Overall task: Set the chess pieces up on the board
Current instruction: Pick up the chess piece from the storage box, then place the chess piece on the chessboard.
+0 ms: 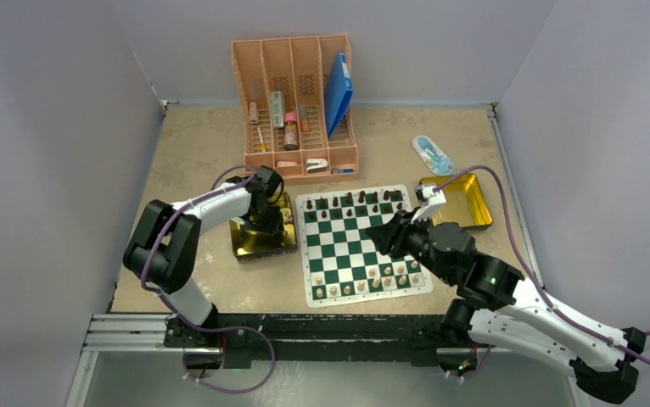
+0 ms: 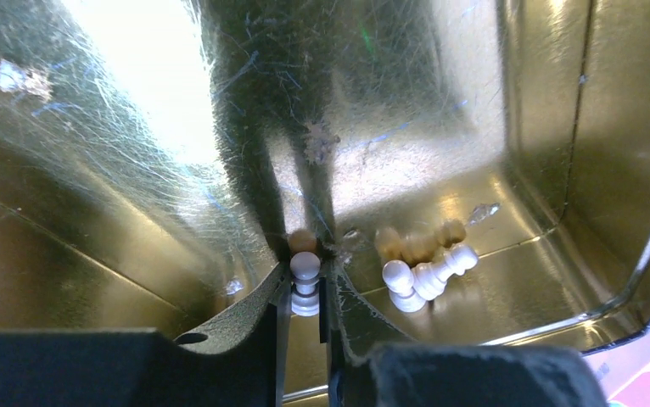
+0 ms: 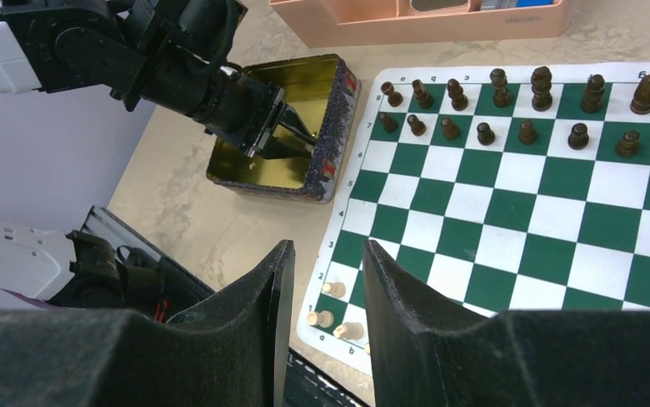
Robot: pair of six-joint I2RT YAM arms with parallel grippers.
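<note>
Pale pawn (image 2: 305, 287) pinched by left end effector (image 2: 305, 278), head away from tin wall (image 2: 474, 102), right end effector (image 3: 327, 251) spread

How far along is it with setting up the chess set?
Mostly done. On the board the dark pieces line the far two rows, and pale pieces stand along the near side, with gaps towards its left. In hand: the left gripper, down in the gold tin, pinches a pale pawn. Left: a few loose pieces in that tin. The right gripper hovers open and empty.
</note>
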